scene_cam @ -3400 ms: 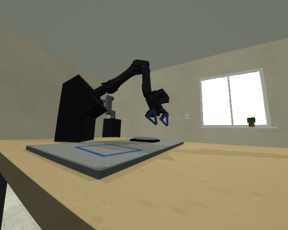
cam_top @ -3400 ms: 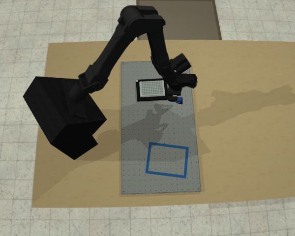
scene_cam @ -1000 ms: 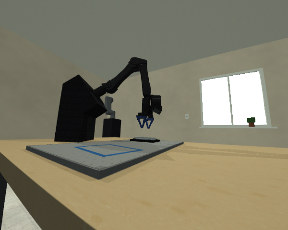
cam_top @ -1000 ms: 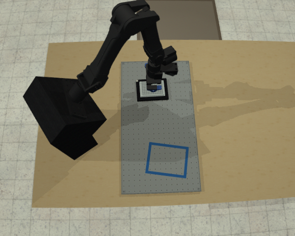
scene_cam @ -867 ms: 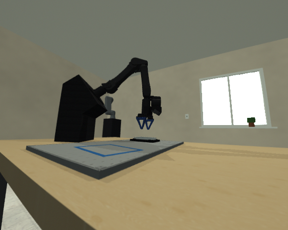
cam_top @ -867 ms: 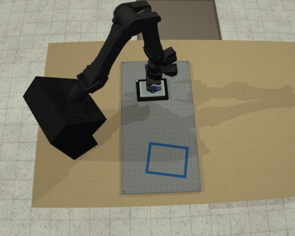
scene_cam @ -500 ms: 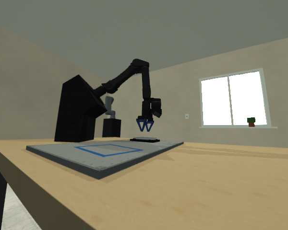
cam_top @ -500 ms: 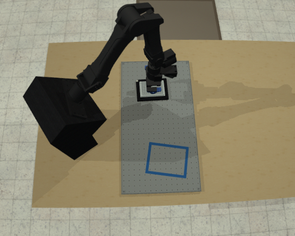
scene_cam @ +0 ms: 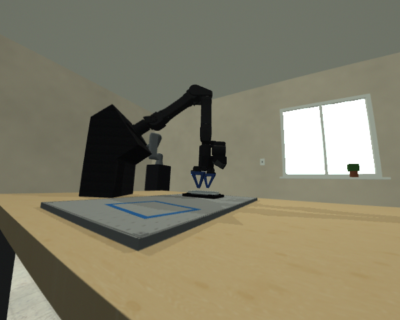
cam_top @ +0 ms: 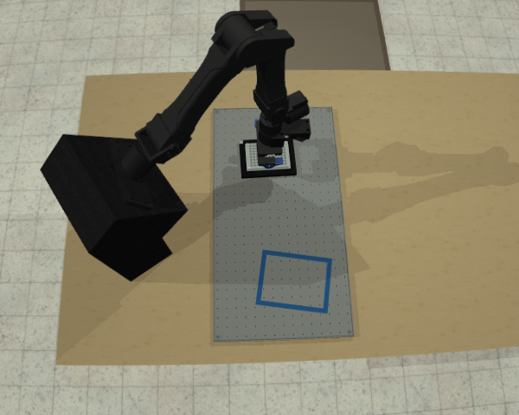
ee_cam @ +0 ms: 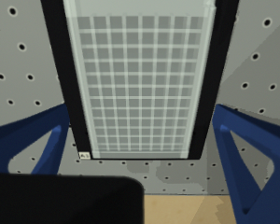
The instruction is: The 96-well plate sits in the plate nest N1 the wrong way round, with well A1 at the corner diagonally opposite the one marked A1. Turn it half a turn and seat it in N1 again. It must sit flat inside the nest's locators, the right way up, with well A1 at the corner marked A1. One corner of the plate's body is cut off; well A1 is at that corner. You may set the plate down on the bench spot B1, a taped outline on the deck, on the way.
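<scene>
One arm, black, six joints, reaching from a black pedestal (cam_top: 94, 214) at the left of the wooden table (cam_top: 429, 268) out over the grey perforated deck (cam_top: 278, 223). Forearm vertical, wrist pointing straight down.

Gripper (scene_cam: 203, 180): blue triangular fingers spread to full width, nothing between them. In the exterior view the tips hang just above the plate, not touching it. In the wrist view the two fingers stand one to each side of the nest's long sides, over bare deck.

96-well plate (ee_cam: 140, 89): pale, translucent, grid of wells visible. Lies flat in the plate nest N1 (ee_cam: 53, 70), a black frame at the far end of the deck. In the top view the wrist covers the middle of the plate (cam_top: 253, 158); the nest's black rim (cam_top: 268, 174) shows around it.

Small white label (ee_cam: 83, 155) on the nest's near-left corner in the wrist view; lettering too small to read. Cut corner of the plate: cannot tell which one from these views.

Bench spot B1 (cam_top: 293, 257): blue taped rectangle at the near end of the deck, slightly skewed to the deck's edges, well apart from the nest.

Background: window (scene_cam: 327, 137) on the right wall, small potted plant (scene_cam: 353, 169) on its sill.
</scene>
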